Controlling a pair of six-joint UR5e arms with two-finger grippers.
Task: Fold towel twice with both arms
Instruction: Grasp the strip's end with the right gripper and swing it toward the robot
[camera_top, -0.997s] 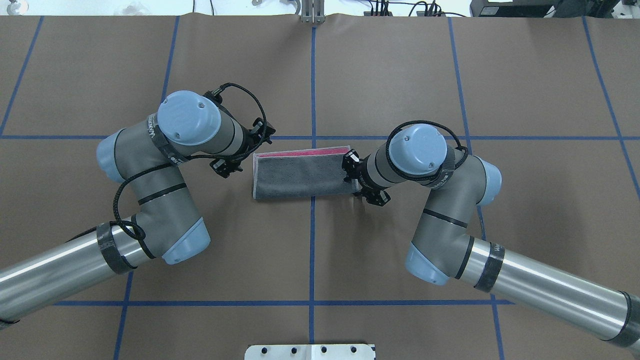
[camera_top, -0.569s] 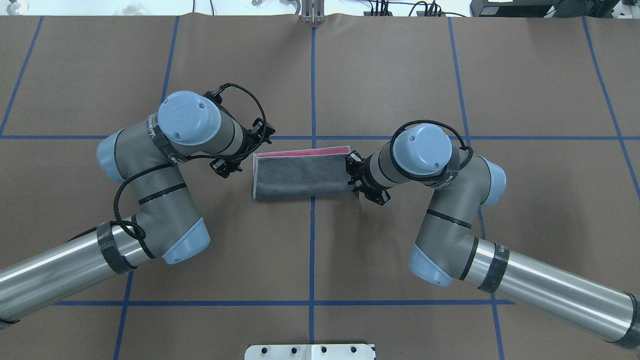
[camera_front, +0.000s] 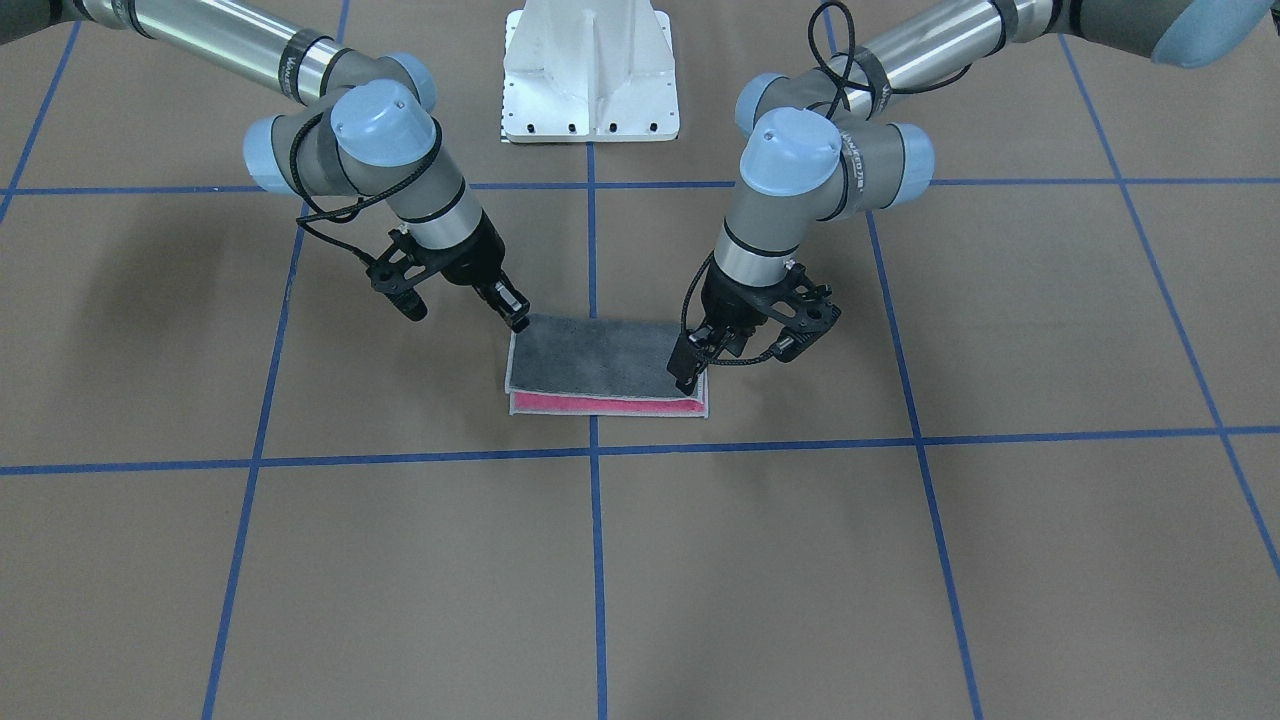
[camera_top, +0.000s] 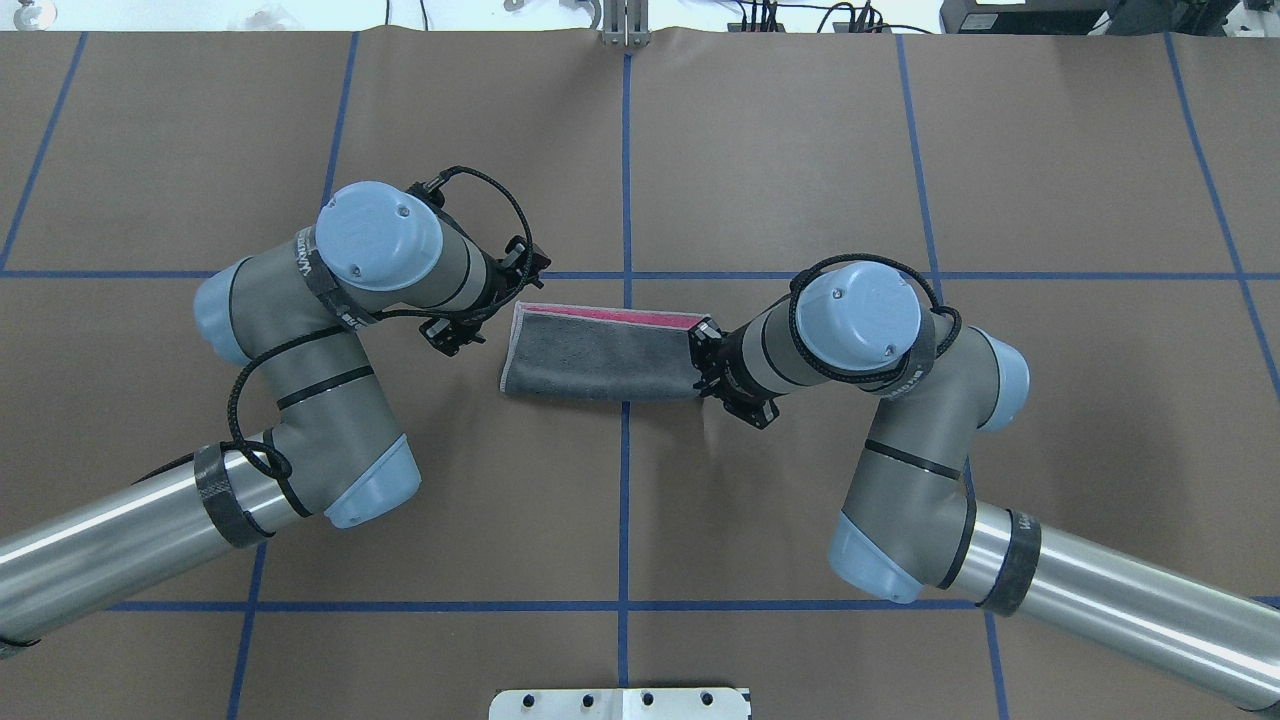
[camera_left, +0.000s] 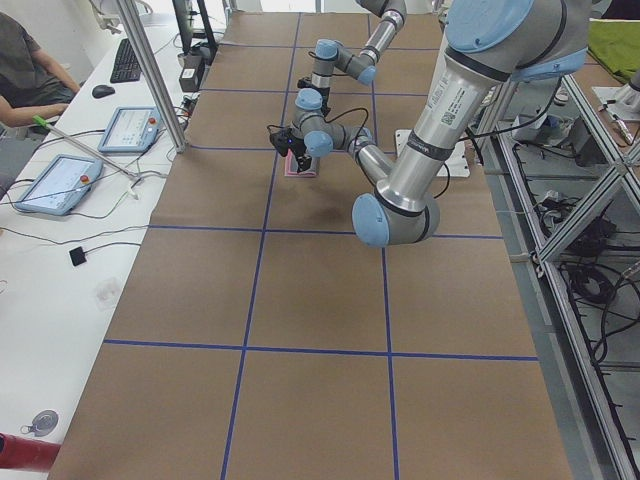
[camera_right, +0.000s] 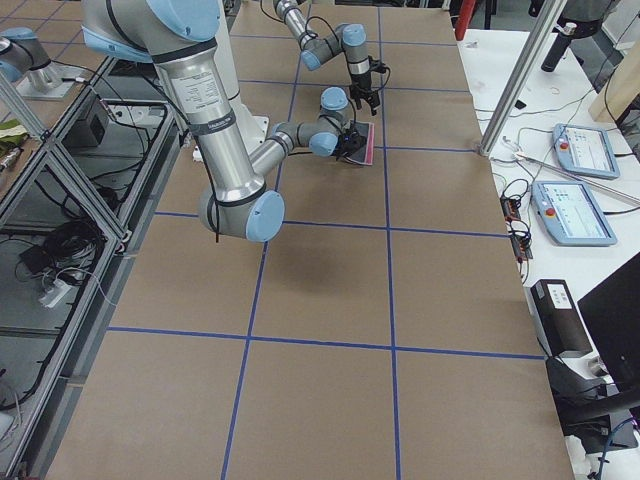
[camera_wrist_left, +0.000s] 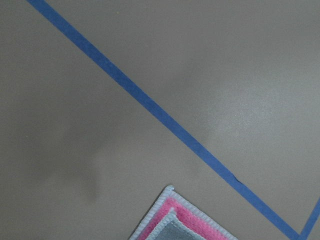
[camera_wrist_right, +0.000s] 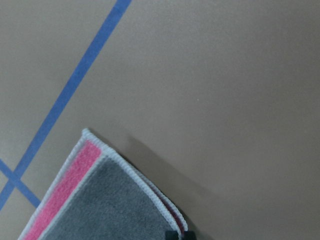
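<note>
Overhead exterior: brown gridded table (camera_top: 800, 150) bears towel (camera_top: 600, 352).

The silver-grey arms (camera_top: 100, 545) carry light-blue joint caps (camera_top: 378, 235) and black cables (camera_top: 232, 405).

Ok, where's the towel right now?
In the overhead view the towel lies mid-table across the central blue tape line, between the left gripper at its left end and the right gripper at its right end.

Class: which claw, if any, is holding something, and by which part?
The right claw seems to pinch the towel at the corner nearest the robot on its right. The left claw is open and does not grip the other end.
</note>
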